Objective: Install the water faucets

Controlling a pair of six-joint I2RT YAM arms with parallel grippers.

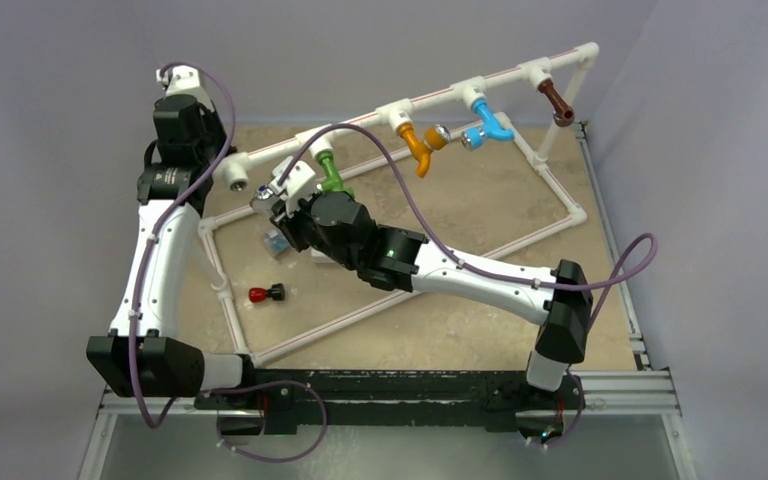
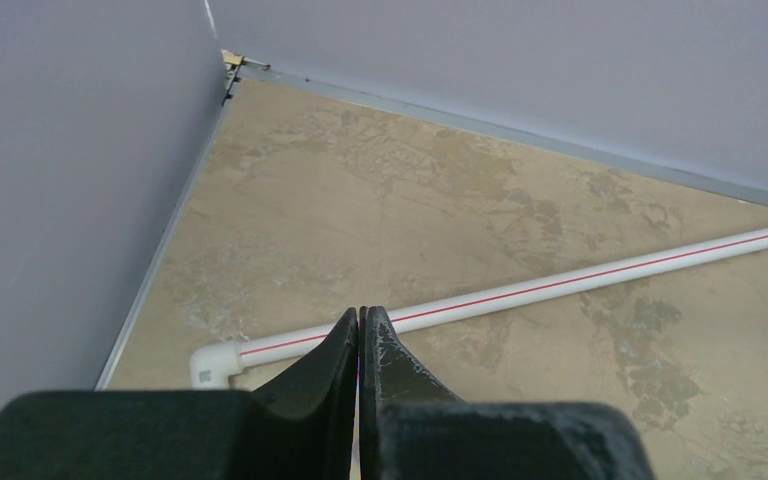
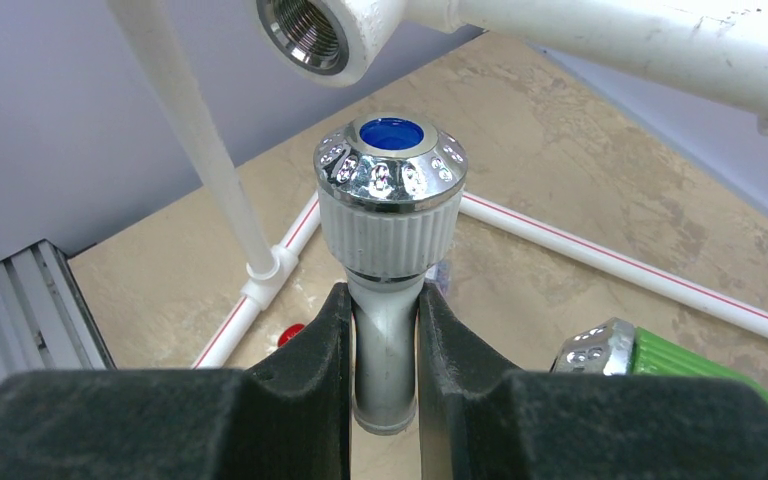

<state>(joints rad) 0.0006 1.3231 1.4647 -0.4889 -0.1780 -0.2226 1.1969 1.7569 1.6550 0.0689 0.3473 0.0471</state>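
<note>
The right gripper (image 3: 382, 305) is clamped on the grey stem of the white faucet (image 3: 390, 215), one black finger on each side just under its ribbed white knob. The knob's chrome cap with a blue centre points up toward the raised pipe rail (image 3: 660, 40). It sits just below and short of the open threaded socket (image 3: 315, 35) at the rail's left end, not touching it.

From above, the white faucet (image 1: 276, 190) is just on the near side of the rail (image 1: 500, 85), between that empty socket (image 1: 237, 180) and the green faucet (image 1: 330, 172). The green faucet hangs from the next fitting along the rail. Further right along the rail the orange faucet (image 1: 417, 145), the blue faucet (image 1: 487, 125) and the brown faucet (image 1: 557, 103) each hang from their own fittings, the brown one nearest the rail's right end.

The left gripper (image 2: 360, 318) has its fingers pressed together with nothing between them. It hangs off the rail's left end, over a floor pipe (image 2: 560, 285) and its corner elbow (image 2: 210, 362) on the table (image 2: 410, 180).

A small red-and-black piece (image 1: 266, 294) lies on the table well to the near side of the rail, below its left end.
</note>
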